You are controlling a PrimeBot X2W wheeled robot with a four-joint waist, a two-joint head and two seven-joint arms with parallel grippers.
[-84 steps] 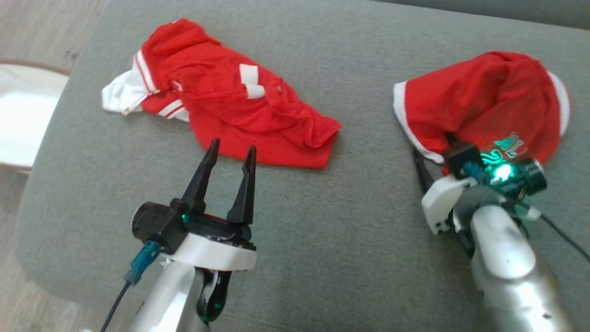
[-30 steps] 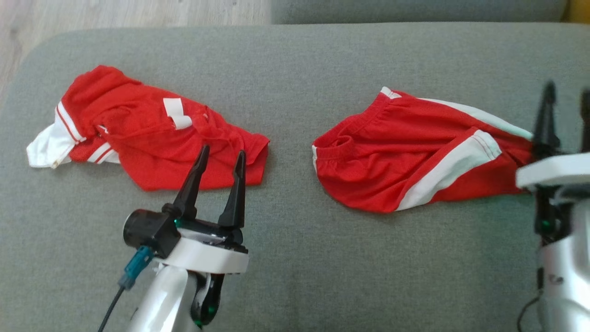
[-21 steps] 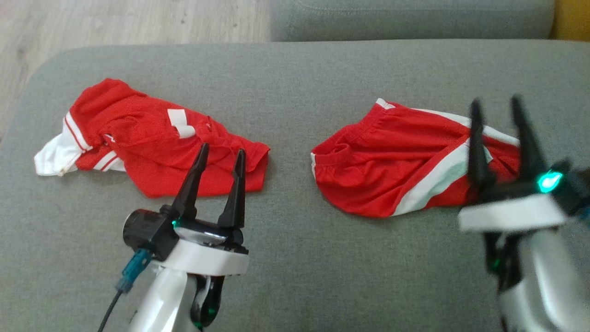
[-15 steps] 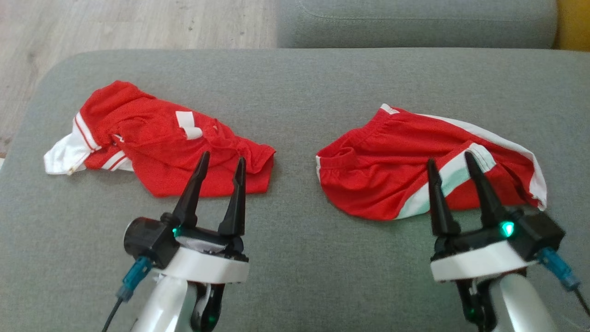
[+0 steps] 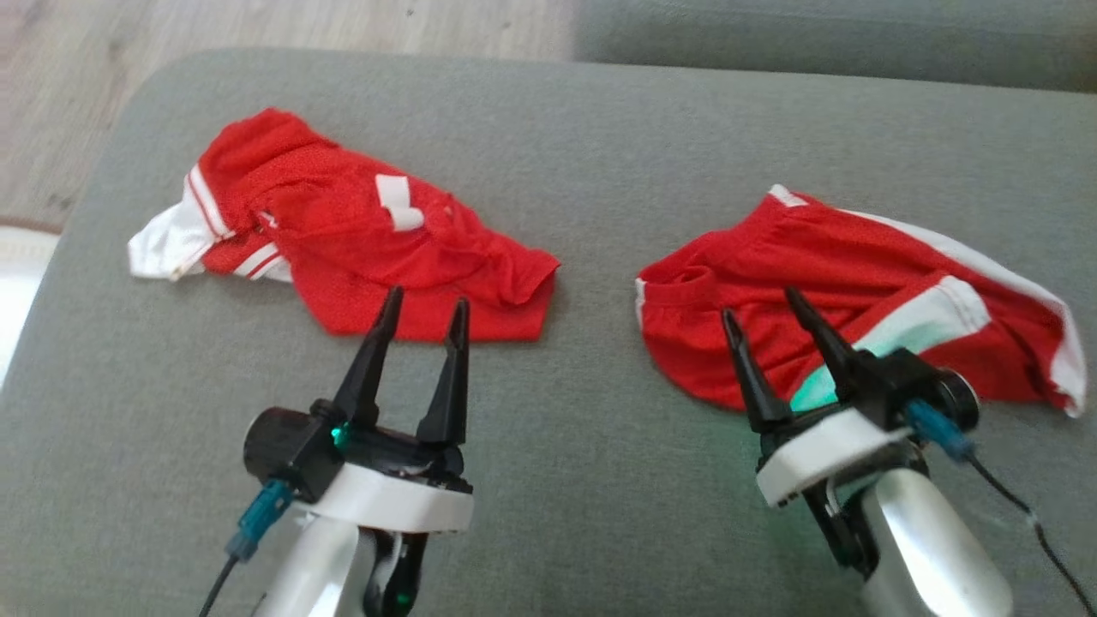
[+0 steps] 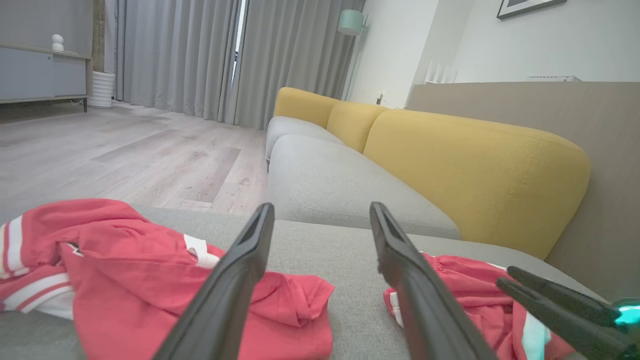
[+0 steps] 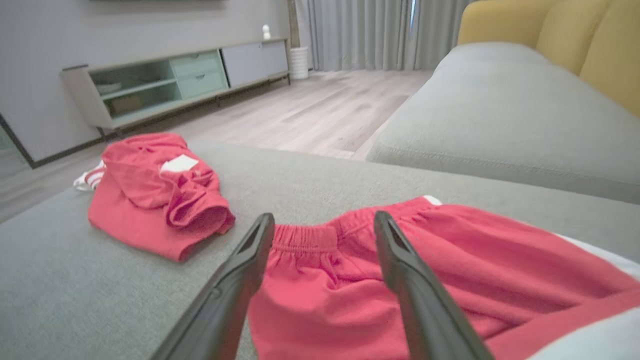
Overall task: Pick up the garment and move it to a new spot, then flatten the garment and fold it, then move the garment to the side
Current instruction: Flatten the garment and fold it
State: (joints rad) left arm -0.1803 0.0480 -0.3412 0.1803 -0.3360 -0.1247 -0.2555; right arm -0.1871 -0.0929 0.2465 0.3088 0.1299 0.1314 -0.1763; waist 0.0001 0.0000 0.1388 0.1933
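The garment, red shorts [image 5: 857,257] with white side stripes, lies spread on the right of the grey cushion [image 5: 600,480], waistband to the left. My right gripper [image 5: 759,304] hovers open over the shorts' near left part, holding nothing. In the right wrist view the right gripper [image 7: 324,217] points at the waistband of the shorts [image 7: 450,260]. My left gripper [image 5: 427,302] stands open and empty just before the near edge of a crumpled red and white jersey [image 5: 360,231]. In the left wrist view the left gripper [image 6: 321,207] aims between the jersey [image 6: 125,255] and the shorts [image 6: 465,280].
A second grey seat [image 5: 823,38] lies beyond the cushion, with a yellow backrest [image 6: 475,170] on the right. Wooden floor [image 5: 257,21] runs past the cushion's far left edge. A pale rug [image 5: 17,266] shows at the left. A low cabinet [image 7: 170,85] stands by the far wall.
The shorts now lie spread out, and the right gripper has drawn back and to the left over their near edge. The camera has shifted. The left gripper has stayed put.
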